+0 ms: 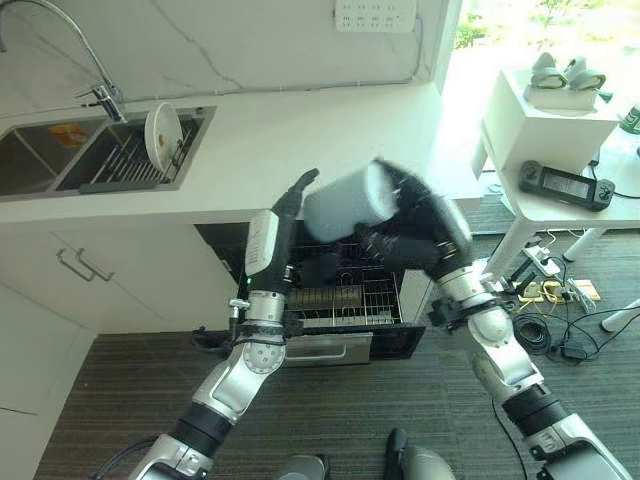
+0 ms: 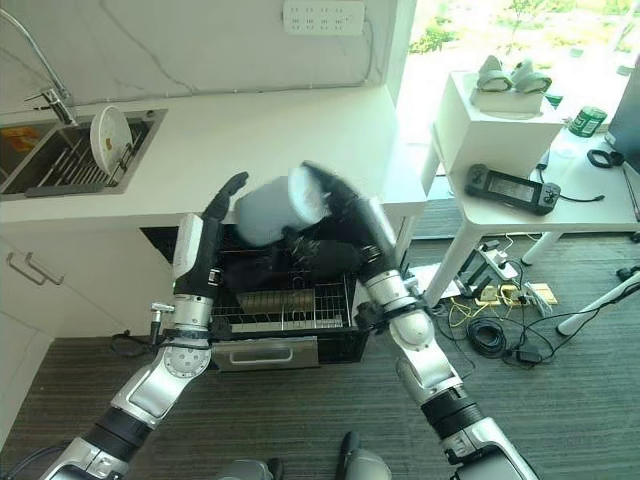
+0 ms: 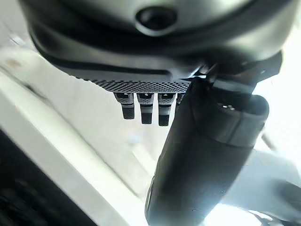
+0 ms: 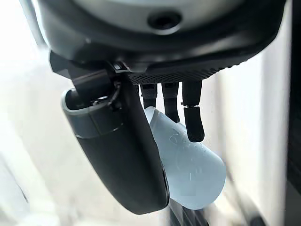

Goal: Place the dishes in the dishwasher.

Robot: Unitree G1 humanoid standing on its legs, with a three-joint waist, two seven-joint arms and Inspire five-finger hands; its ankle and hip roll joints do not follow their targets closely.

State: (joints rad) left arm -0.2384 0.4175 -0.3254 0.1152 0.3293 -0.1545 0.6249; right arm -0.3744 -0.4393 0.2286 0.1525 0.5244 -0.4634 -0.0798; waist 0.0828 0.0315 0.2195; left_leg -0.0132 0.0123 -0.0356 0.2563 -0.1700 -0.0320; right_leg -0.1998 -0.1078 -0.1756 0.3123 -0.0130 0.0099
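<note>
One pale cup [image 1: 345,203] is gripped in the right hand [image 1: 415,235] above the open dishwasher rack [image 1: 345,295] (left hand [image 1: 270,240] open beside it), so it should be lowered slowly, mouth down, between the tines.

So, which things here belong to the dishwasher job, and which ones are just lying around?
For the job:
- pale cup in right robot hand
- white plate in sink rack
- open dishwasher rack
- left robot hand, open

Lying about:
- game controller
- headset
- green can
</note>
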